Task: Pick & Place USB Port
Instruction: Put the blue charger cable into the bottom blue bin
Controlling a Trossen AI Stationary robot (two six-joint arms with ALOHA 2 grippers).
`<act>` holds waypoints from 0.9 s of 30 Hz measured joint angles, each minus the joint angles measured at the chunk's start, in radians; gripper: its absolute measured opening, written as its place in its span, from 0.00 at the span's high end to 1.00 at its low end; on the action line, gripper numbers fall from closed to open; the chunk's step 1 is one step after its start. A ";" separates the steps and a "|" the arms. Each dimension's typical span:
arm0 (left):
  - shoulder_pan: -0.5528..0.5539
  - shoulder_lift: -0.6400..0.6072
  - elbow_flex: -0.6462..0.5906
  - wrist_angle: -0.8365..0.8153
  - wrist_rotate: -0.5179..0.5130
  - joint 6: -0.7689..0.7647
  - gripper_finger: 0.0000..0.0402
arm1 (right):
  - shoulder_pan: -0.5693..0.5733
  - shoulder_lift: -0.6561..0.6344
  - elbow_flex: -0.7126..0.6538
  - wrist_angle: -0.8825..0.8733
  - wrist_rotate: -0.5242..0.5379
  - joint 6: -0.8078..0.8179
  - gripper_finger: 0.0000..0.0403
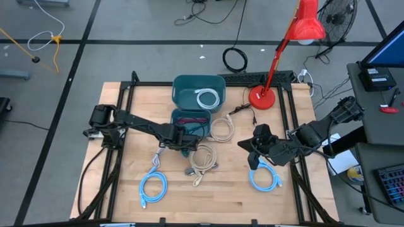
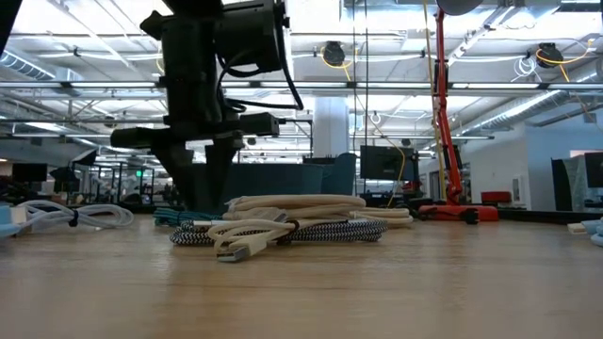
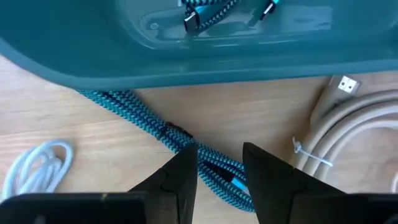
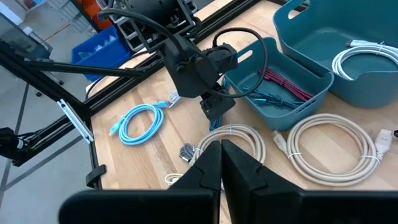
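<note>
**Observer:** So, starting from your left side, what have you got?

**Robot:** My left gripper (image 1: 183,144) sits low at the near wall of the small teal bin (image 1: 178,115), jaws partly open around a teal braided USB cable (image 3: 149,118). In my left wrist view the cable runs on the wood between my fingers (image 3: 177,180). It lies outside the bin with a plug showing by my fingers. Whether I am squeezing it or only straddling it, I cannot tell.

**Observer:** How will it handle?

**Robot:** I judge it light, limp and a bit springy. The braid should give decent friction. I would pinch it mid-run, near the dark tie, so the loose loops lift together rather than snag the rim.

**Observer:** And further right?

**Robot:** Beige cables (image 1: 203,159) lie coiled in the middle. The large teal bin (image 1: 183,85) behind holds a white cable (image 1: 208,98). My right gripper (image 1: 254,151) hangs above the blue cable (image 1: 263,178), jaws shut on nothing.
</note>
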 joint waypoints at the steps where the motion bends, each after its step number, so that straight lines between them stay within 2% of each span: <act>1: 0.000 0.000 -0.002 0.000 0.000 0.001 0.67 | 0.000 0.000 0.000 0.000 -0.001 0.000 1.00; 4: 0.001 0.000 -0.004 0.000 -0.022 0.051 0.67 | 0.000 0.000 0.000 0.000 -0.003 0.000 1.00; 10: 0.000 0.001 -0.004 0.003 -0.054 0.289 0.67 | 0.000 0.000 0.000 0.000 -0.006 -0.005 1.00; 15: -0.021 0.001 -0.004 0.013 -0.069 0.697 0.67 | 0.000 0.000 0.000 0.000 -0.008 -0.004 1.00; 19: -0.035 0.001 -0.004 0.000 -0.009 1.040 0.67 | 0.000 0.000 0.000 0.009 -0.008 -0.004 1.00; 24: -0.035 0.001 -0.004 -0.100 0.003 1.328 0.67 | 0.000 0.000 0.000 0.016 -0.009 0.004 1.00; 27: -0.035 0.001 -0.004 -0.133 0.001 1.450 0.67 | 0.000 0.000 0.000 0.016 -0.009 0.010 1.00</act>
